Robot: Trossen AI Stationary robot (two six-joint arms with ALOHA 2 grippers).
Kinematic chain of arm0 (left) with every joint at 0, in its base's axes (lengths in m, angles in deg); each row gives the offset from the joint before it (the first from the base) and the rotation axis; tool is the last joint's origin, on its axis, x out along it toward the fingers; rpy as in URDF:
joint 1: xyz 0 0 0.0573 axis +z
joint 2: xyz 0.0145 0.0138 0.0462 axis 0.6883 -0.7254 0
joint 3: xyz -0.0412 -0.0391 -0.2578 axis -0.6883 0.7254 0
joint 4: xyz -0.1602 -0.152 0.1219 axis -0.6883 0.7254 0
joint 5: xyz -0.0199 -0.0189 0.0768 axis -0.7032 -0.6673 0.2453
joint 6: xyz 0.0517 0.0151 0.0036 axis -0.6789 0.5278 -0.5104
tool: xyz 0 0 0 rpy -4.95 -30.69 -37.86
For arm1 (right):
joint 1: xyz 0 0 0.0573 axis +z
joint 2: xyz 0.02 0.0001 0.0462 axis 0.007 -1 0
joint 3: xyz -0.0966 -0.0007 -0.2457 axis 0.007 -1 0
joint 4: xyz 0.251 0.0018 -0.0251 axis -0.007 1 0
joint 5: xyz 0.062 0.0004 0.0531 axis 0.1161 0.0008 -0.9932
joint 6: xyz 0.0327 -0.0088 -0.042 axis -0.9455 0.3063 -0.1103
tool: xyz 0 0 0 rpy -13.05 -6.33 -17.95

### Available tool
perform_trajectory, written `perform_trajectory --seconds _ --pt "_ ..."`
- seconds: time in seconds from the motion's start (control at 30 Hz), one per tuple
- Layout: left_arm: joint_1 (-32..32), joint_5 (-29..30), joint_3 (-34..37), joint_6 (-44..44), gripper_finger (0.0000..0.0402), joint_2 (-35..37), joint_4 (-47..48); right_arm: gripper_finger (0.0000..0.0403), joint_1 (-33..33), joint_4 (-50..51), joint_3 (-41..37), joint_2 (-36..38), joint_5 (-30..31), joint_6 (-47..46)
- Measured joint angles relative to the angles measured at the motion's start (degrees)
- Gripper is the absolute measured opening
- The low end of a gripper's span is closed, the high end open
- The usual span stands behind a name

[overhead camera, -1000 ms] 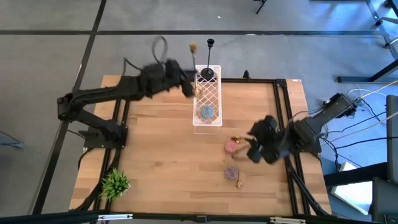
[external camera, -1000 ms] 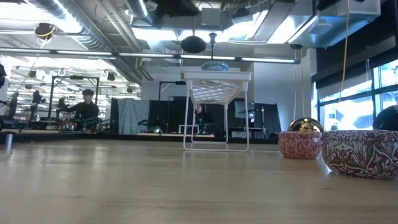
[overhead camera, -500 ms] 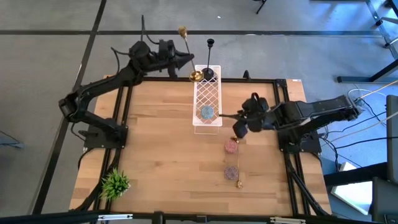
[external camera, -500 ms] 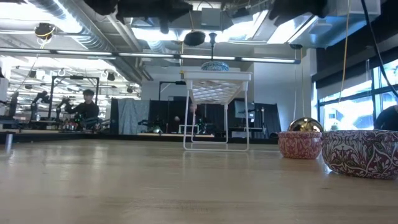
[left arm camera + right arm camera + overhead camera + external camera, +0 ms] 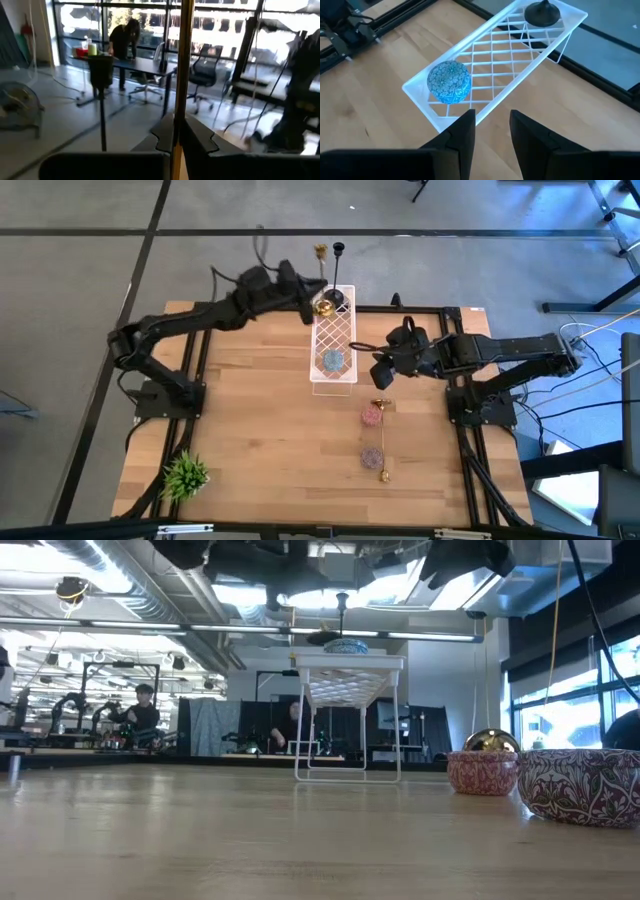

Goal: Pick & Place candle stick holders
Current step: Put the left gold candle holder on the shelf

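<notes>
The left gripper (image 5: 305,308) is pinched on a gold candle stick holder (image 5: 322,292) — upright, its round base just above the far end of the white wire rack (image 5: 333,370), beside the black candle stick holder (image 5: 337,280) standing there. A blue patterned bowl (image 5: 449,81) sits at the rack's near end. The right gripper (image 5: 381,374) hovers by the rack's right edge, fingers (image 5: 461,136) partly apart, holding nothing. Another gold candle stick holder (image 5: 383,442) lies beside the pink and purple bowls.
</notes>
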Motion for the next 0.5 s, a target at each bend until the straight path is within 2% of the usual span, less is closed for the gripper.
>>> perform_trajectory --seconds 0.1,0.2,0.33,0.5 --pt "-2.99 3.39 0.0 -8.07 0.0013 -3.43 -3.91 0.0124 -0.71 -0.17 0.02 0.0 -1.1 0.01" --pt "-4.03 4.42 0.0 -5.73 0.0013 -5.32 -6.69 0.0124 -1.0 -0.26 0.01 0.0 -1.49 0.02" --pt "-3.76 9.62 -0.01 -6.12 0.0013 -5.9 -6.52 0.0124 -1.0 -0.24 0.02 0.0 -1.5 0.02" --pt "-0.61 8.48 0.1 -1.48 0.0013 -5.87 -6.27 0.0124 -1.0 -0.55 0.02 0.0 -1.5 0.02"
